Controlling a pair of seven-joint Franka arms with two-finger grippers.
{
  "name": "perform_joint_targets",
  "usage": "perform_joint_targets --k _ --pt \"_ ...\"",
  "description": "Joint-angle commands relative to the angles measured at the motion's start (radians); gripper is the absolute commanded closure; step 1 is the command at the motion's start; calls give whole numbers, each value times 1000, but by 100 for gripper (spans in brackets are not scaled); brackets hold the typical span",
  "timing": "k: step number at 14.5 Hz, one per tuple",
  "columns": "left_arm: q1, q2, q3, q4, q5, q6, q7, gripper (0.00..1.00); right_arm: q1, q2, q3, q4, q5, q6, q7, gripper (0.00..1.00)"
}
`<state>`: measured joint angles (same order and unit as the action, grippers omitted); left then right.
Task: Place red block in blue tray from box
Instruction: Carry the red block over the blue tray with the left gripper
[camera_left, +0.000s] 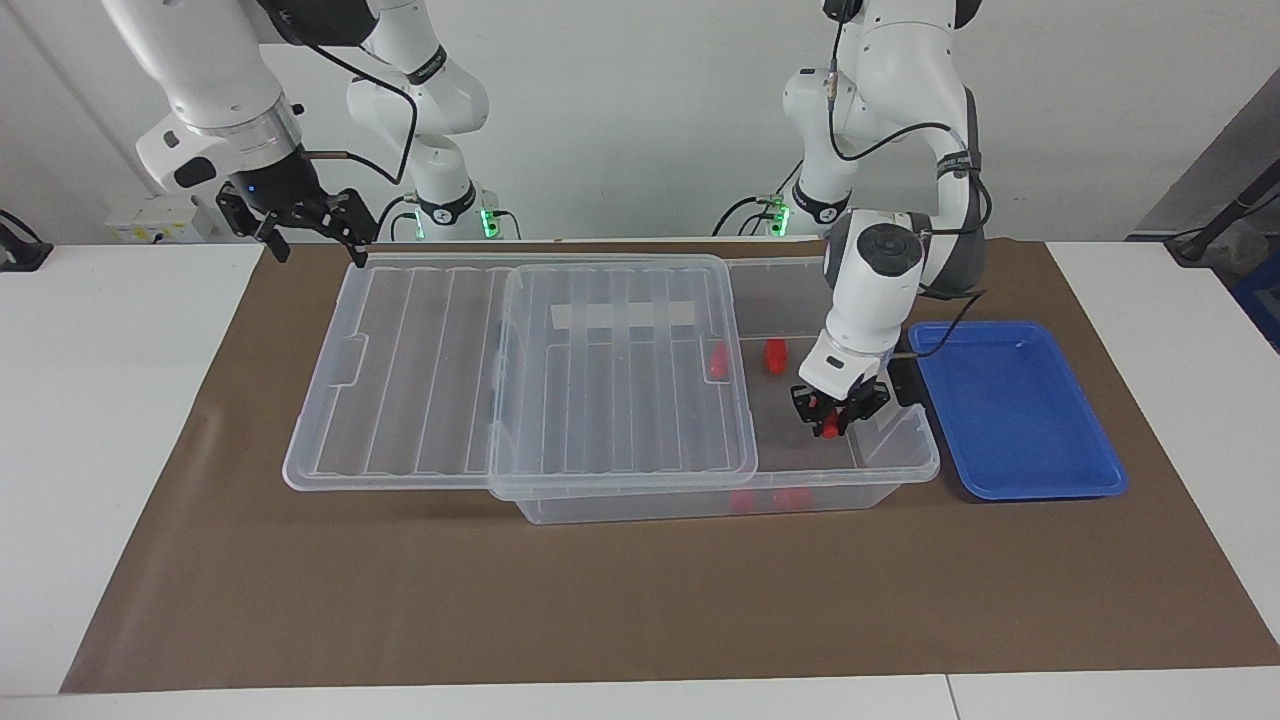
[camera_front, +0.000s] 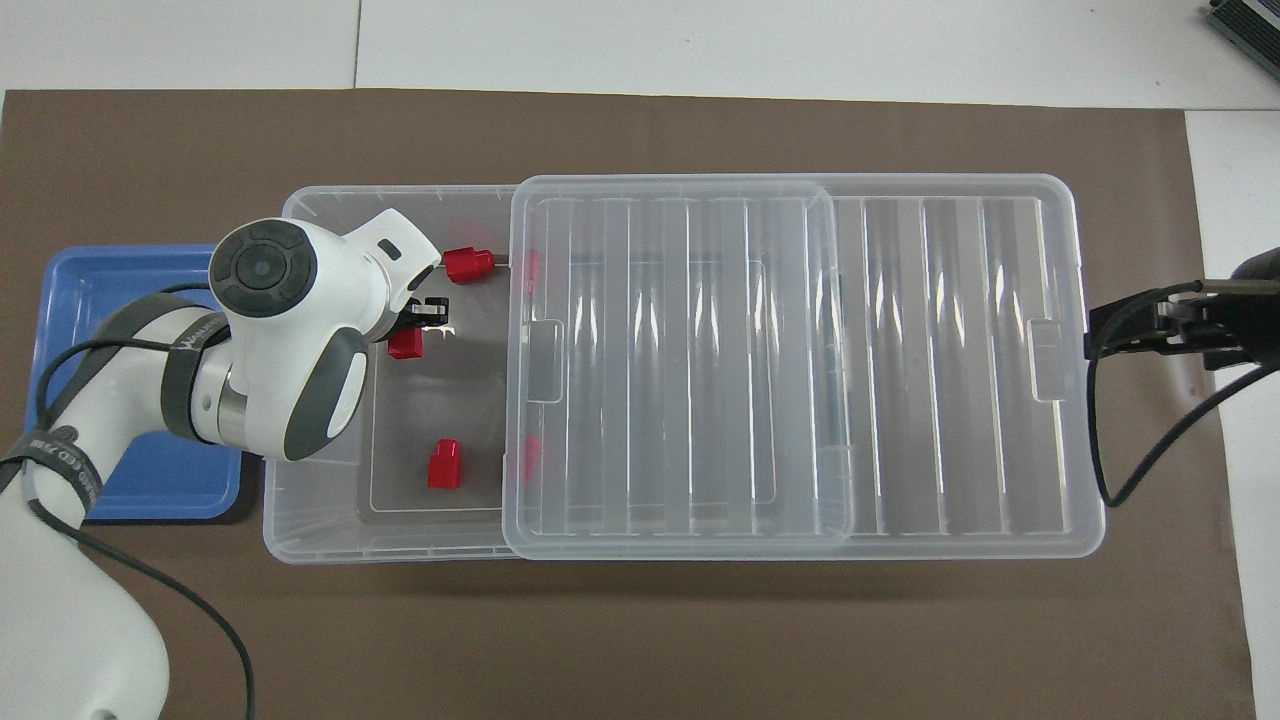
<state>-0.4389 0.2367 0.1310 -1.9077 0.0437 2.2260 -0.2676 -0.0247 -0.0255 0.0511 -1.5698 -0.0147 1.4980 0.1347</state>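
Note:
The clear box (camera_left: 905, 472) lies on the brown mat, and its ribbed lid (camera_left: 600, 400) is slid toward the right arm's end, leaving the end by the blue tray (camera_left: 1010, 410) uncovered. My left gripper (camera_left: 838, 418) is down in this uncovered end, shut on a red block (camera_left: 829, 428) lifted clear of the floor. In the overhead view the left wrist hides most of the gripper, and the held block (camera_front: 406, 344) shows beside it. Several more red blocks (camera_left: 775, 356) lie in the box. The tray (camera_front: 100, 290) holds no blocks. My right gripper (camera_left: 310, 228) waits open beside the lid's end.
Loose red blocks lie in the box's uncovered part (camera_front: 468, 264) (camera_front: 444, 464), and others show through the lid's edge (camera_front: 530, 268). The lid (camera_front: 700, 350) overhangs the box (camera_front: 320, 530) toward the right gripper (camera_front: 1150, 325). The left arm passes over the tray.

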Motion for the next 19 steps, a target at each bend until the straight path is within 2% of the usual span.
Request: perform_joint_targets --k 1,4,7,11,14,19 --pt "2 -46 7 58 19 -135 11 100 -12 -8 7 -3 2 -8 16 0" --pt "3 -92 10 87 19 -224 13 100 -12 -10 9 -3 2 -10 16 0" --pt "3 -100 12 160 19 -339 13 100 -12 -8 9 -3 2 -8 16 0" --pt "11 -146 15 229 19 -451 16 100 -12 -8 9 -3 2 -8 16 0" --pt "87 -195 15 230 18 -483 129 100 -12 -10 9 -3 2 -8 16 0" --pt "232 -206 15 230 16 -488 387 100 -12 -10 9 -3 2 -8 16 0"
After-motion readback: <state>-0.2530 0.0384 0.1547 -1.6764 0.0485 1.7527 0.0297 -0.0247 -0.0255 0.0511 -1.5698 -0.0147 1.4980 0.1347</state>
